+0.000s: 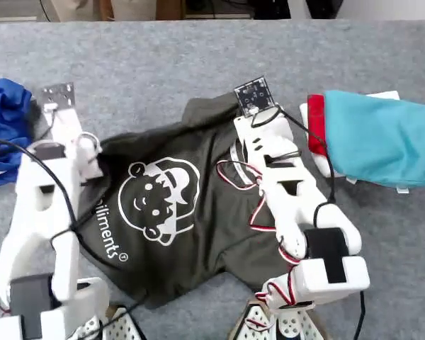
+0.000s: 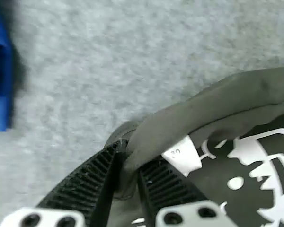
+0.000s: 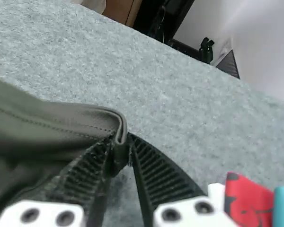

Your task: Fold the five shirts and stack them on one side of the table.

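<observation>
A dark olive shirt (image 1: pixel 177 234) with a white cartoon-face print lies spread in the middle of the grey table. My left gripper (image 1: pixel 92 157) is at its left edge, and the left wrist view has the gripper (image 2: pixel 125 158) shut on a bunched fold of the shirt (image 2: pixel 217 106). At the shirt's far right corner sits my right gripper (image 1: pixel 246 120). In the right wrist view this gripper (image 3: pixel 120 149) is shut on the stitched hem of the shirt (image 3: pixel 47 127). A blue shirt (image 1: pixel 3 127) lies crumpled at the far left.
At the right edge of the table (image 1: pixel 149 64) stands a stack of folded shirts, teal (image 1: pixel 379 138) on top, with red (image 1: pixel 315 124) and white below. The far strip of the table is bare. Both arm bases stand at the near edge.
</observation>
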You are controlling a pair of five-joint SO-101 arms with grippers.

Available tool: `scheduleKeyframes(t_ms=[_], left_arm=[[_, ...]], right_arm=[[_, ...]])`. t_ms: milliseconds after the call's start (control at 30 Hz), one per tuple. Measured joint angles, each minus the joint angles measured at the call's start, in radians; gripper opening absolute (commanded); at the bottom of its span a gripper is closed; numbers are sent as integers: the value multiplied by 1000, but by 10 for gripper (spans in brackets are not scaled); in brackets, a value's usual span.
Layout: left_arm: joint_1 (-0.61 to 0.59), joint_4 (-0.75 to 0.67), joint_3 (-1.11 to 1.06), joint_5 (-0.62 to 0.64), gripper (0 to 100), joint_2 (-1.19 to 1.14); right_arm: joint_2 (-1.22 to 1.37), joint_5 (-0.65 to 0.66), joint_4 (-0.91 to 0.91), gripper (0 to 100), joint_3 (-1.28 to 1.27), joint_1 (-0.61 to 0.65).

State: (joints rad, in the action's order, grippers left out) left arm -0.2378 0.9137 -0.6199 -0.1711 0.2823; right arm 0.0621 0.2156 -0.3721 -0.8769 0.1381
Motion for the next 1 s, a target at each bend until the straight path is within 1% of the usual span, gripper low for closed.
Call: scheduleKeyframes(t_ms=[100, 167, 233, 333, 567, 667, 833, 1000], left_arm=[[-12, 146, 103, -77, 152, -3], [-12, 258, 170, -95, 202, -5], [-12, 364, 239, -100, 233, -5], [8, 511, 321, -106, 232, -5], [11, 726, 471, -106, 233, -6], [11, 801, 519, -106, 233, -6], [11, 833, 531, -112, 233, -6], [11, 835, 531, -199, 232, -8]], right_arm=[[15, -3, 0, 2, 0, 5], [25, -6, 0, 2, 0, 5], [25, -6, 0, 2, 0, 3], [25, -6, 0, 2, 0, 3], [58, -6, 0, 2, 3, 2], [81, -6, 0, 2, 14, 2], [95, -3, 0, 2, 23, 2], [100, 15, 0, 2, 23, 2]])
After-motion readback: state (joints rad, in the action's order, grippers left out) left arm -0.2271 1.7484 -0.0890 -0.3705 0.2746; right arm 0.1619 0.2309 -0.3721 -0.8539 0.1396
